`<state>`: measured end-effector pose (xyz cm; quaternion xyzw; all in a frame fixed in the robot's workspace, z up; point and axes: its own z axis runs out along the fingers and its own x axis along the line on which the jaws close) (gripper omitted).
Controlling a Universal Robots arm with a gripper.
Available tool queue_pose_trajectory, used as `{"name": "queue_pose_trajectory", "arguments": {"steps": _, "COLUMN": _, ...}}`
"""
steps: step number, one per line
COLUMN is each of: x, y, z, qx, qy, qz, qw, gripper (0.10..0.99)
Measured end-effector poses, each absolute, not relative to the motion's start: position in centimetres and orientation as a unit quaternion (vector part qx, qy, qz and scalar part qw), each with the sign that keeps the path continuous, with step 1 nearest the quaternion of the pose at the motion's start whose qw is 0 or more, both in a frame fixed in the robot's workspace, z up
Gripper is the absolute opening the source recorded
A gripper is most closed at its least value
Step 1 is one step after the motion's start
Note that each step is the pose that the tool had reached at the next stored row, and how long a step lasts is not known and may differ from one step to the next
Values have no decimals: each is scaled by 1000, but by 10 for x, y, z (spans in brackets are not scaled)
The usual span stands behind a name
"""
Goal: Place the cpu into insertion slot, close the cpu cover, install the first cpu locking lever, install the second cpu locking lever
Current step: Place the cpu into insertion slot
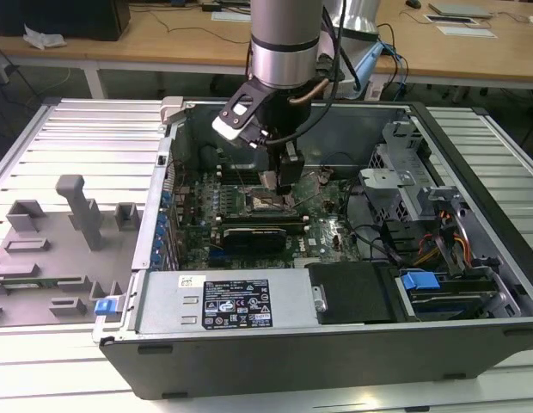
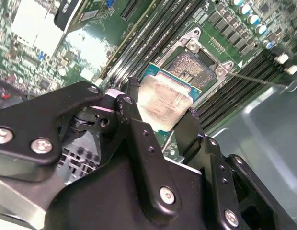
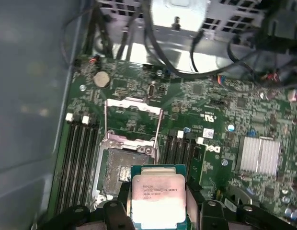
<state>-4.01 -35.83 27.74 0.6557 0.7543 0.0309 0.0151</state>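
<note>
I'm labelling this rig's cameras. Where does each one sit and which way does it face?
Exterior view: off the arm, looking down into the open computer case; shows arm and gripper.
First wrist view: on the wrist, facing the motherboard; fingertips show.
Second wrist view: on the wrist, facing along the black fingers.
Both wrist views share the held cpu and the insertion slot.

Even overhead room light lit the exterior view brightly, leaving the inside of the computer case point(image 1: 335, 366) in mild shadow, while in the second wrist view glare bleached the heatsink point(image 2: 33, 24) and sheened the cpu point(image 2: 160, 98), and the near black gripper point(image 2: 160, 109) looked soft and dim.
</note>
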Motion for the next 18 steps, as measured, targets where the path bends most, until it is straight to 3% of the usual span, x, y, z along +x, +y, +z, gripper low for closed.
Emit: {"name": "queue_pose_trajectory", "arguments": {"steps": 18, "x": -40, "y": -341, "z": 256, "qx": 693, "qy": 721, "qz": 22, "qw": 24, "gripper": 541}}
